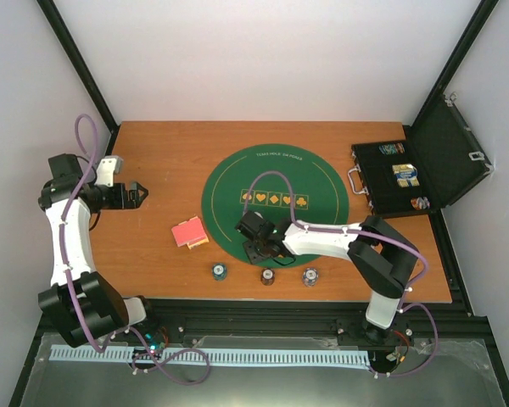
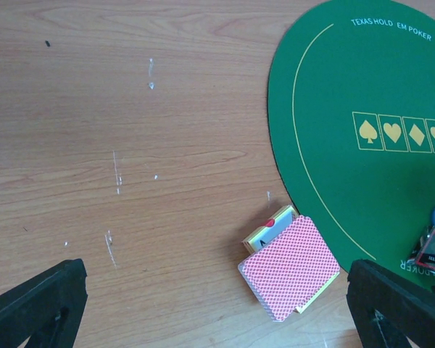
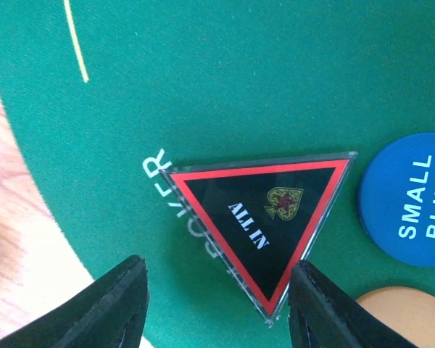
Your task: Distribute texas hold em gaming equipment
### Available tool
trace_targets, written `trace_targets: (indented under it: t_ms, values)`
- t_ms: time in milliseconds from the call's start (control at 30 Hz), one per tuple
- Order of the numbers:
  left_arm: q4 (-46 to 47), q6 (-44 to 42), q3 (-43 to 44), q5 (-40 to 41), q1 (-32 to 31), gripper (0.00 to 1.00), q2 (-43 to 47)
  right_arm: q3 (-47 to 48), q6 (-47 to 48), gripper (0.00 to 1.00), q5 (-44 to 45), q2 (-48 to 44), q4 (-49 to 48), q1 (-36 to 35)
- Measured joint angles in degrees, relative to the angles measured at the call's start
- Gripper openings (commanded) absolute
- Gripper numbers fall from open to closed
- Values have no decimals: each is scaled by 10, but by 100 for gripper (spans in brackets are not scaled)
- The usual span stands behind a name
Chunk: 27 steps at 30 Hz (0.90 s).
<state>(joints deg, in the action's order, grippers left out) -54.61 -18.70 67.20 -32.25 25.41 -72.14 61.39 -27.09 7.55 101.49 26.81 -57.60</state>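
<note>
A black triangular "ALL IN" button (image 3: 268, 217) lies flat on the green mat (image 3: 203, 72), next to a blue "SMALL BLIND" button (image 3: 409, 199) and an orange button (image 3: 406, 315). My right gripper (image 3: 219, 270) hangs open just over the triangle. Its right finger (image 3: 322, 308) is against the triangle's lower tip, and its left finger (image 3: 119, 308) stands well apart from it. A pink-red-backed deck of playing cards (image 2: 290, 267) rests on its card box on the wood, left of the mat. My left gripper (image 2: 216, 274) is wide open and empty above the bare table. Three small poker chip stacks (image 1: 218, 270) (image 1: 267, 276) (image 1: 310, 275) sit along the near edge.
The round green felt mat (image 1: 276, 170) covers the table's middle. A black hinged case (image 1: 424, 170) stands open at the far right with more pieces inside. In the top view my right gripper (image 1: 256, 248) is at the mat's near left edge and my left gripper (image 1: 138, 194) is far left.
</note>
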Motion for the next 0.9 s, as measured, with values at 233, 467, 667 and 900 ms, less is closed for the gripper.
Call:
trace_targets:
  t_ms: [233,467,667,900]
  values:
    - [-4,2,0,-18,0,100,0,-14,1,52,10,14,-1,2]
    - [-6,12,5,-36,0,100,0,-19,11,38,5,13,-9,11]
    - [-7,12,8,-39,0,100,0,16,28,34,4,42,-3,14]
    - [-24,1,8,-54,0,100,-1,84,46,31,-10,92,0,30]
